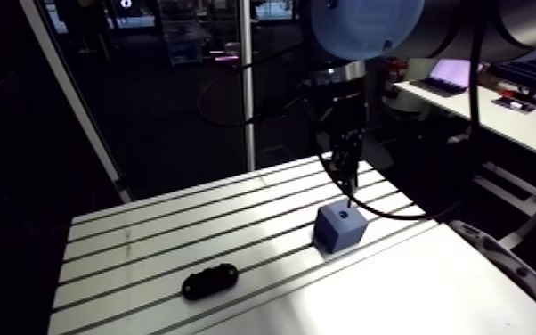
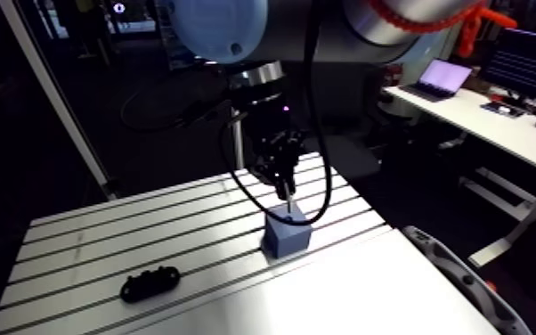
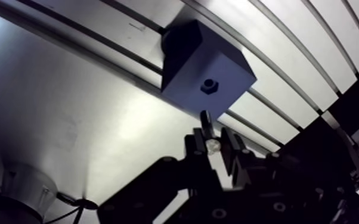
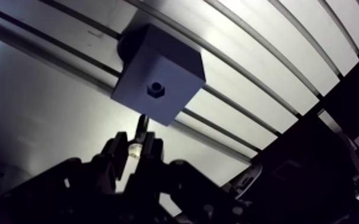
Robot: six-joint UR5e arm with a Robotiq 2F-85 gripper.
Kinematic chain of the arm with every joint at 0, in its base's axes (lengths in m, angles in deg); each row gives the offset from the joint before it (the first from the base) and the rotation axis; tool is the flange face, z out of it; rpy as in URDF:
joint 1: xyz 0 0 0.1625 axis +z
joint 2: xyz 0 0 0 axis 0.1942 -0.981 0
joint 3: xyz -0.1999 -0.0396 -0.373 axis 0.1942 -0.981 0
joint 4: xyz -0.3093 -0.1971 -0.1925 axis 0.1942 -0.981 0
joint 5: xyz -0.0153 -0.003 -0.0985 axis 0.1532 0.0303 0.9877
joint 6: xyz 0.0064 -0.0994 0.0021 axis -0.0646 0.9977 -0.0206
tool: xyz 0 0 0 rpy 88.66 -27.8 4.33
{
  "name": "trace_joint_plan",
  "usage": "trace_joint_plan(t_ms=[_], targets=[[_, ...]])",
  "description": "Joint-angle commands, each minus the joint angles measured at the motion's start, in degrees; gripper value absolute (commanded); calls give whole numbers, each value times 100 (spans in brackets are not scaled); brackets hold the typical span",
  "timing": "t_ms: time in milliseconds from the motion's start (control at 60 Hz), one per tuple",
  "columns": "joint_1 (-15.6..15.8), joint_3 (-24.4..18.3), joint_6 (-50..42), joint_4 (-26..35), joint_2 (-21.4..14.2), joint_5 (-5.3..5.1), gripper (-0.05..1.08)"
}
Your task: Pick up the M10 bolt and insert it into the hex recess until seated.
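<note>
Jaws: drawn in narrow and clamped on the bolt [image 3: 206, 122], gripping it at the shiny head end. The shank sticks out past the tips.
Bolt: held in the air, pointing down at the block [image 3: 223, 62]. From where I stand its tip hangs just above the block's top face and is not in anything yet.
Recess [image 3: 209, 87]: a small dark hexagon in the block's top face. It looks empty to me.
Step in hand: I'd call it lining up for the insertion, with the pick already done.
Doing it well: in the wrist view the tip seems to sit nearer the block's edge than the recess. I would centre it over the hexagon first, keep the shank upright, then go down slowly. A small twist may be needed if it catches on the rim.
Risk: an off-centre push could shove the block along the table [image 1: 191, 223].
Block: a blue cube resting on the slotted table.
Elsewhere: a black oblong part [image 1: 209, 281] lies well apart from the block.
</note>
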Motion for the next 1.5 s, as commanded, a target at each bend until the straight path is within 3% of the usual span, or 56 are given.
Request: trace_joint_plan(t_ms=[17,1500], targets=[[2,-12,8,-122,89,6,108],[2,22,0,-358,362,-2,108]])
